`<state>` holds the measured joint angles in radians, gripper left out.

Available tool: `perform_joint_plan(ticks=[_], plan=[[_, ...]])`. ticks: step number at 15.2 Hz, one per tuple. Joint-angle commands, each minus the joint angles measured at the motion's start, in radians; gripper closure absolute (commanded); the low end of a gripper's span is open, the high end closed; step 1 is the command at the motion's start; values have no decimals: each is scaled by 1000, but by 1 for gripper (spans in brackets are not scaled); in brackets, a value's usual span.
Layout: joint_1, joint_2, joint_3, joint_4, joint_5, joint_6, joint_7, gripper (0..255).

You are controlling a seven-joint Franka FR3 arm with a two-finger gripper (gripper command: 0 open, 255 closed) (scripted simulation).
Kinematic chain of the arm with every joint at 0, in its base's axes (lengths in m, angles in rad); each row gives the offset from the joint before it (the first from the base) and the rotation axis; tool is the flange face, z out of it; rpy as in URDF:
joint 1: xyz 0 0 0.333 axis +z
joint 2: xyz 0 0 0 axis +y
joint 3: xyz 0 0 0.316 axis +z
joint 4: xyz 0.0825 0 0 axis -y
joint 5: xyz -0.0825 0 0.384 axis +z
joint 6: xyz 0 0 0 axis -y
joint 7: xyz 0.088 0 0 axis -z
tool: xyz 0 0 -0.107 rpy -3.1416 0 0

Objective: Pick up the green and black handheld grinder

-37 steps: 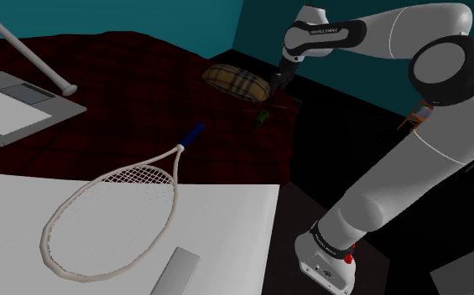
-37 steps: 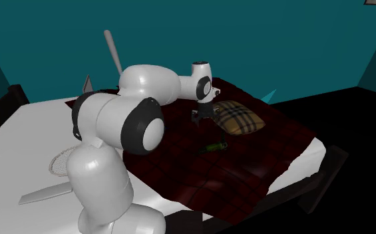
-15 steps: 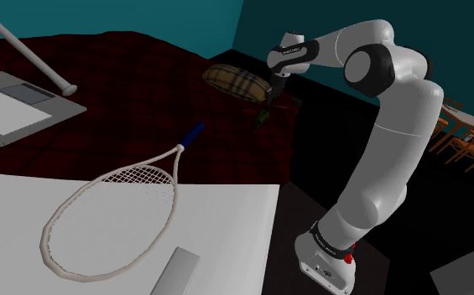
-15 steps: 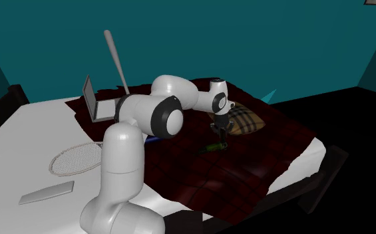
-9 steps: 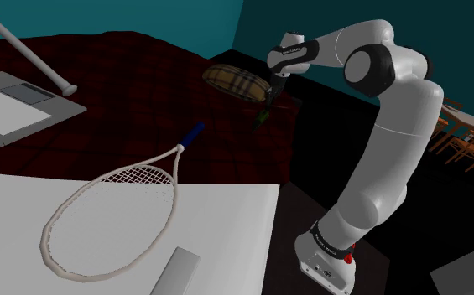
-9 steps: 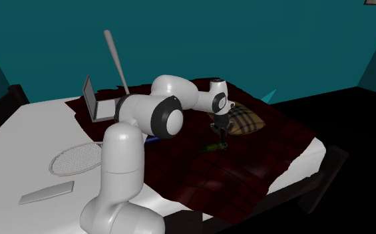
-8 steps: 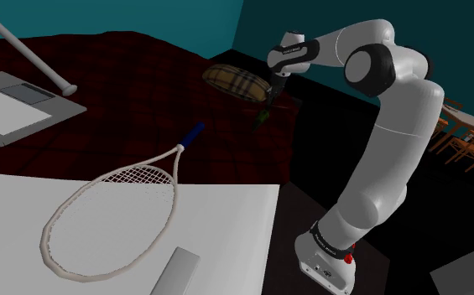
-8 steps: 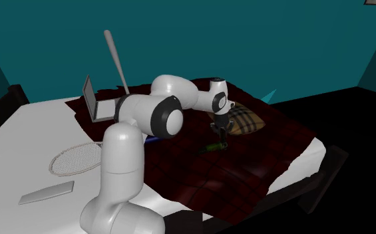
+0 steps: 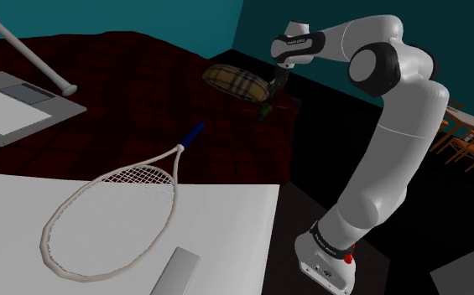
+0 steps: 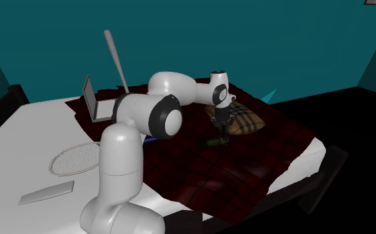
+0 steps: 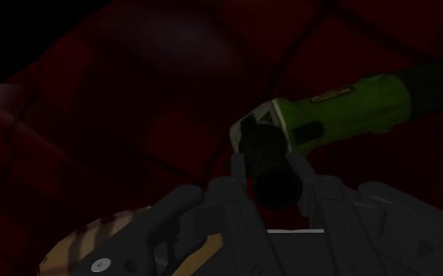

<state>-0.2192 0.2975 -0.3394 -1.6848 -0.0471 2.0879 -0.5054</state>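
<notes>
The gripper (image 11: 268,172) clasps the grinder (image 11: 345,118) by its black head. The green body sticks out sideways over the dark red blanket (image 11: 133,102), near a plaid pillow (image 9: 235,81).

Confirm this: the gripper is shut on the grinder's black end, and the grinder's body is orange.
Not orange. The wrist view shows that the grinder has a green body. The rest stands: the gripper is shut on its black end.
</notes>
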Motion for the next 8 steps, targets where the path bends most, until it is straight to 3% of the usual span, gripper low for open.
perform_joint_plan(ticks=[1,8], plan=[[0,-7,-1,20,-1,-26,-2,255],[0,-19,-2,73,-3,-91,-6,255]])
